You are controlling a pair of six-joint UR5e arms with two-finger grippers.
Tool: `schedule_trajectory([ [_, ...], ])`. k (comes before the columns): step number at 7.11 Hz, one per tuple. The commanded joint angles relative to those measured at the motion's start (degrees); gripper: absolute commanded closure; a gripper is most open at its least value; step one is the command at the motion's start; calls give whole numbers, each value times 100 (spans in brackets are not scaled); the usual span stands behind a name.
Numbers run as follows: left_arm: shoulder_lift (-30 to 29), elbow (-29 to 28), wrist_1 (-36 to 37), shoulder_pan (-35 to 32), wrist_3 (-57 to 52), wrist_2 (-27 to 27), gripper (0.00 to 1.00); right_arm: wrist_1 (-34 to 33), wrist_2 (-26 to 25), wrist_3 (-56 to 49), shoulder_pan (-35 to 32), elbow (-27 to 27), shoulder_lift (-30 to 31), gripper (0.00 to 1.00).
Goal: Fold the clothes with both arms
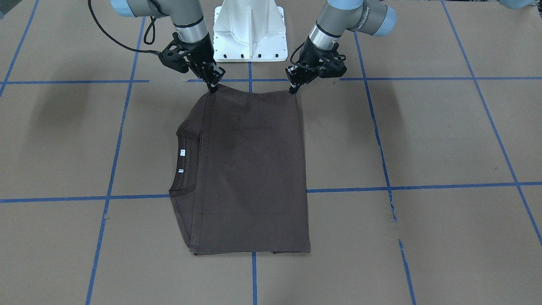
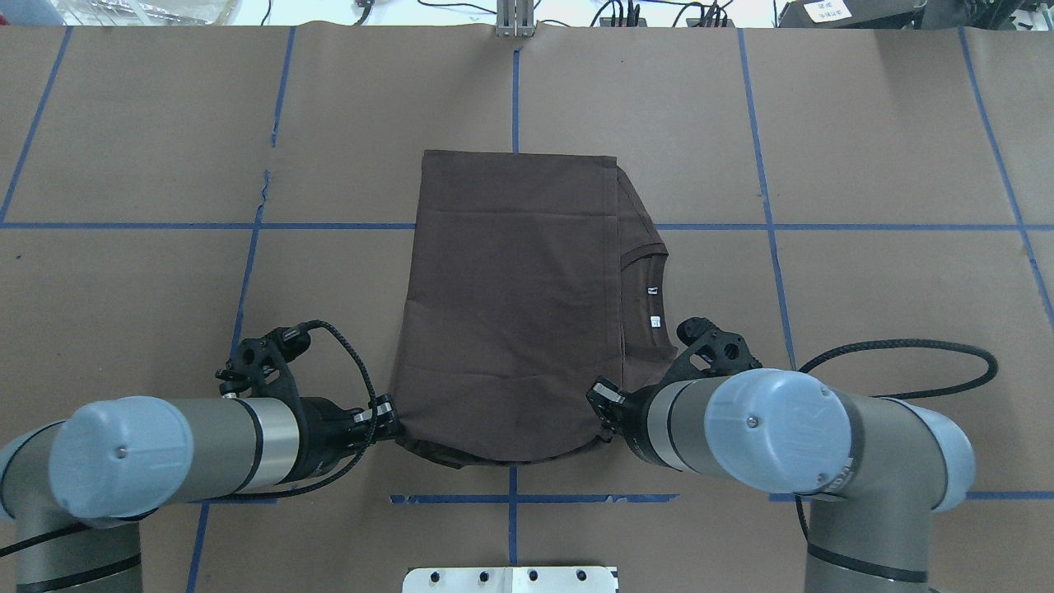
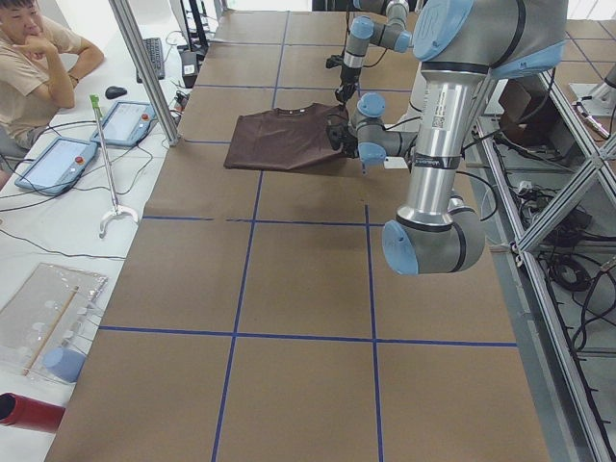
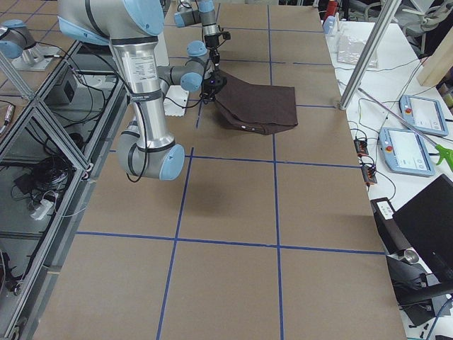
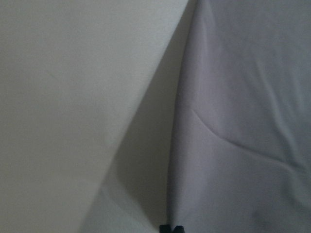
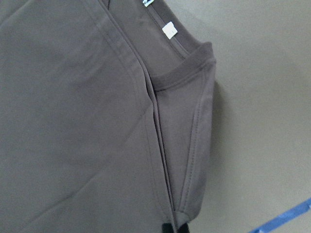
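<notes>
The dark grey-brown T-shirt (image 1: 254, 169) lies folded into a rectangle on the brown paper table, with its ribbed collar (image 1: 183, 161) and white neck labels (image 1: 182, 152) on my right side. My left gripper (image 1: 293, 90) is shut on the shirt's near corner on my left side; it also shows in the overhead view (image 2: 394, 428). My right gripper (image 1: 213, 88) is shut on the near corner on the collar side, seen from overhead too (image 2: 605, 416). The near edge (image 2: 502, 457) sags slightly between them. The right wrist view shows the collar (image 6: 187, 68) and the folded layers.
The white pedestal base (image 1: 250, 34) stands just behind the grippers. Blue tape lines (image 1: 108, 197) grid the table. An operator (image 3: 34, 58) sits past the table's far edge with tablets (image 3: 125, 123) and a reach stick (image 3: 106, 164) beside him.
</notes>
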State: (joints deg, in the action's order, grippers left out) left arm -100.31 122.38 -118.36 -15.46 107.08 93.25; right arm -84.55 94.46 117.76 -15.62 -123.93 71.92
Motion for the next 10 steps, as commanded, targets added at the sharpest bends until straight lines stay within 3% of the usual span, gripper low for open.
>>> schedule_trajectory([
  [1,-48,620,521,-10,426,141,100,9,405,-59,-429,-395,-10,100],
  [2,-276,498,733,-332,271,115,100,61,580,-182,-903,-151,-298,100],
  [3,-861,297,1048,-822,-192,132,100,62,695,-374,-1352,364,-719,100],
  [7,-1979,-1606,1069,-1968,-1100,132,100,236,758,-981,-2242,2297,-1836,100],
  [9,-2439,-2696,598,-2189,-1355,106,100,1365,1082,-1044,-2603,3973,-2390,100],
  [10,-2797,-3676,29,-2285,-1522,89,100,1885,1144,-1227,-2691,4756,-2619,96],
])
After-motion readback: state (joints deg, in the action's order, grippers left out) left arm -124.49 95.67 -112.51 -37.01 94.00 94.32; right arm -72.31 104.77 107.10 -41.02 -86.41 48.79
